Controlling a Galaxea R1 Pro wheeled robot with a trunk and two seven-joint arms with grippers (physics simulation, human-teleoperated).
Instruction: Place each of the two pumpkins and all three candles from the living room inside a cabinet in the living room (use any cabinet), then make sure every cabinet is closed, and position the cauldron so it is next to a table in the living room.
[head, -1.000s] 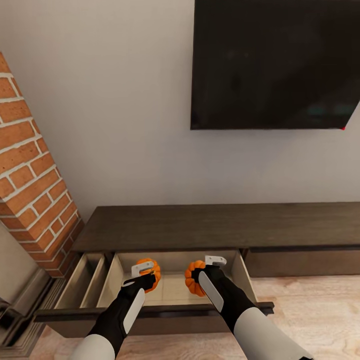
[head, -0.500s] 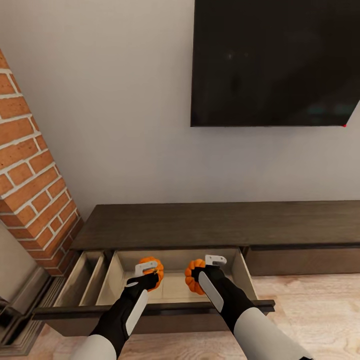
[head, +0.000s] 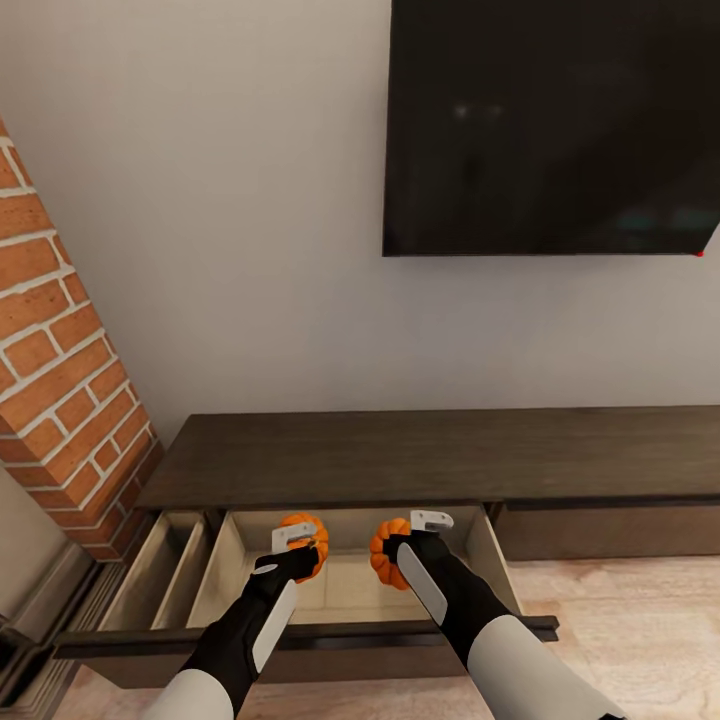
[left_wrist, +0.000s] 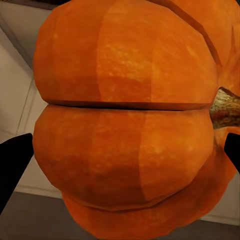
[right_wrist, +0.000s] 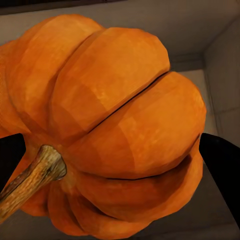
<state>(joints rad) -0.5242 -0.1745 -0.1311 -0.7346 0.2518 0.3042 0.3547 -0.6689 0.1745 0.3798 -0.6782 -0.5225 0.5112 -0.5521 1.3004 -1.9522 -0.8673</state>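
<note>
Pumpkins (head: 304, 541), unlabelled, gripped by both hands (head: 290, 541) over the open cabinet (head: 400, 460).

Even, soft light; sharp renders, faint shadows.

The head camera has shifted slightly over the past second: the brick column (head: 60, 400) at 9 o'clock now sits further toward the frame's left edge, and the cabinet (head: 400, 455) with its open drawer (head: 330, 630) appears a touch lower. Both hands, each gripping a pumpkin over the drawer, show no clear change of position against the cabinet.
</note>
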